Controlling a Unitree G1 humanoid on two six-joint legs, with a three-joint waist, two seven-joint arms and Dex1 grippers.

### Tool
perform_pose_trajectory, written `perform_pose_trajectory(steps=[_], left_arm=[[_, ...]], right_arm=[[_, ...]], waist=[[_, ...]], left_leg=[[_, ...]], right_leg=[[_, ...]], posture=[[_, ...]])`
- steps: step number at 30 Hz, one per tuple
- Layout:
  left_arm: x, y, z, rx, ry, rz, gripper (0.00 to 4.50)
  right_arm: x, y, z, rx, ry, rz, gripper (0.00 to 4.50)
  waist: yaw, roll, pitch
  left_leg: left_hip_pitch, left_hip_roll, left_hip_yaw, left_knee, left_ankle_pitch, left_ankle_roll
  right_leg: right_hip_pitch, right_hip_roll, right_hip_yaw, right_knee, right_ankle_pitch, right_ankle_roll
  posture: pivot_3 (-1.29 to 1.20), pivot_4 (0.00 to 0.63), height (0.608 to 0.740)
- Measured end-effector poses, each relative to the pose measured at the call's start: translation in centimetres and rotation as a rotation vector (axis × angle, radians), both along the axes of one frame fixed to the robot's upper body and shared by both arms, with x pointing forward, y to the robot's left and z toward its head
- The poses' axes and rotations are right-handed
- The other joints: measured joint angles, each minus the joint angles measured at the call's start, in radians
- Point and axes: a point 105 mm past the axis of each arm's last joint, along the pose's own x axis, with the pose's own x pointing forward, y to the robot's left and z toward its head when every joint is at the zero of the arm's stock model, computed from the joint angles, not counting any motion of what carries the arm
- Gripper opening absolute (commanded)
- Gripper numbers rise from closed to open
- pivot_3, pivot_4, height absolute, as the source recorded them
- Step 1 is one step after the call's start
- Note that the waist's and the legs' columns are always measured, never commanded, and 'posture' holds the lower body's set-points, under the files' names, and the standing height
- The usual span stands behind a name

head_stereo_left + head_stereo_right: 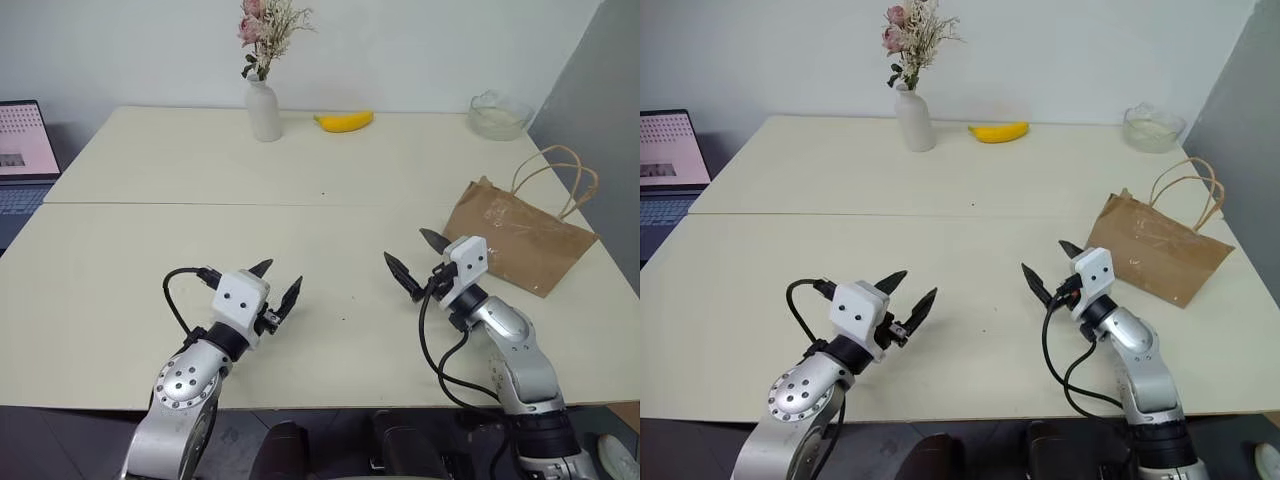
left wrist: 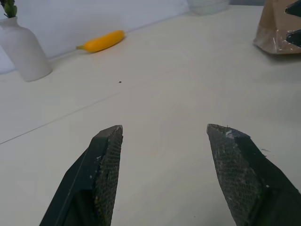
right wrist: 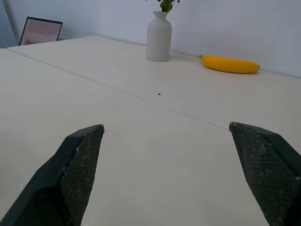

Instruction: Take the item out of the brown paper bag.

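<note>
**Both grippers spread and empty, paper bag lying at the table's right side**

Head views: the brown paper bag [image 1: 520, 238] lies flat on the cream table [image 1: 300, 180], toward the right edge, crinkled, its surface creased and faintly glossy in patches. Its two thin tan cord handles [image 1: 560, 178] loop out at the far right end. The bag's near corner sits just beside the right gripper [image 1: 418, 258], not touching it. Whether the item lies inside the bag cannot be told. The right gripper's fingers stand wide apart, holding nothing, above the tabletop. The left gripper [image 1: 277, 285] is over the near left part of the table, well apart from the bag, its fingers parted and empty. At the far edge stand a white vase [image 1: 263, 110] with dried flowers, a banana [image 1: 344, 121] just to its right, and a glass bowl [image 1: 498, 113] in the far right corner. A laptop [image 1: 20, 150] sits off the table's left.

Left wrist view: two black fingers [image 2: 106, 169] stand released with bare table between them; a corner of the brown bag [image 2: 275, 28] lies beyond, with the banana [image 2: 101, 41] and vase [image 2: 23, 52].

Right wrist view: the fingers [image 3: 75, 169] are spread wide, empty; the vase [image 3: 158, 37], banana [image 3: 230, 64] and laptop [image 3: 41, 30] lie ahead.
</note>
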Motion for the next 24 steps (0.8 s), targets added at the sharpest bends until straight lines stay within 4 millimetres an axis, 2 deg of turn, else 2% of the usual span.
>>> perform_pose_trajectory(steps=[4, 6, 11, 18, 21, 24], left_arm=[[0.3, -1.2, 1.6, -0.031, -0.028, -0.104, 3.00], [0.6, -2.3, 3.0, -0.056, -0.043, -0.191, 3.00], [1.0, -5.2, 5.7, -0.091, -0.056, -0.411, 3.00], [1.4, -7.7, 7.4, -0.117, -0.013, -0.649, 3.00], [1.1, -8.5, 8.2, -0.129, -0.004, -0.730, 3.00], [0.7, -8.9, 8.5, -0.141, 0.012, -0.777, 3.00]], right_arm=[[-0.7, -0.7, 0.3, -0.045, 0.002, -0.004, 4.50], [-1.4, -2.0, 0.8, -0.082, -0.002, -0.029, 4.50], [-3.0, -7.1, 2.3, -0.135, -0.008, -0.185, 4.50], [-5.9, -13.2, 4.1, -0.098, 0.032, -0.449, 4.50], [-5.7, -15.1, 5.6, -0.022, 0.036, -0.551, 4.50], [-4.2, -15.6, 7.4, -0.014, 0.035, -0.567, 4.50]], waist=[[0.002, 0.000, 0.000], [0.006, 0.000, 0.000], [0.004, 0.000, 0.000], [-0.004, 0.000, 0.000], [-0.008, 0.000, 0.000], [-0.009, 0.000, 0.000]], left_leg=[[0.000, -0.001, 0.000, 0.000, 0.000, 0.000], [-0.001, -0.001, 0.000, 0.001, 0.000, 0.000], [-0.001, -0.002, -0.001, 0.000, 0.000, 0.000], [0.000, -0.002, 0.000, 0.000, 0.000, 0.000], [0.001, -0.002, 0.001, 0.000, 0.000, 0.000], [0.001, -0.003, 0.002, 0.001, 0.000, 0.000]], right_leg=[[0.000, 0.000, 0.000, 0.000, -0.001, -0.002], [0.000, 0.000, 0.000, -0.001, -0.001, -0.002], [0.001, 0.000, -0.001, -0.003, 0.002, 0.004], [0.001, 0.001, 0.001, -0.002, 0.002, 0.004], [0.002, 0.001, 0.003, -0.002, 0.003, 0.005], [0.001, 0.001, 0.004, -0.002, 0.002, 0.004]], posture=[[0.00, 0.150, 0.740], [0.00, 0.150, 0.740], [0.00, 0.150, 0.740], [0.00, 0.150, 0.740], [0.00, 0.150, 0.740], [0.00, 0.150, 0.740]])
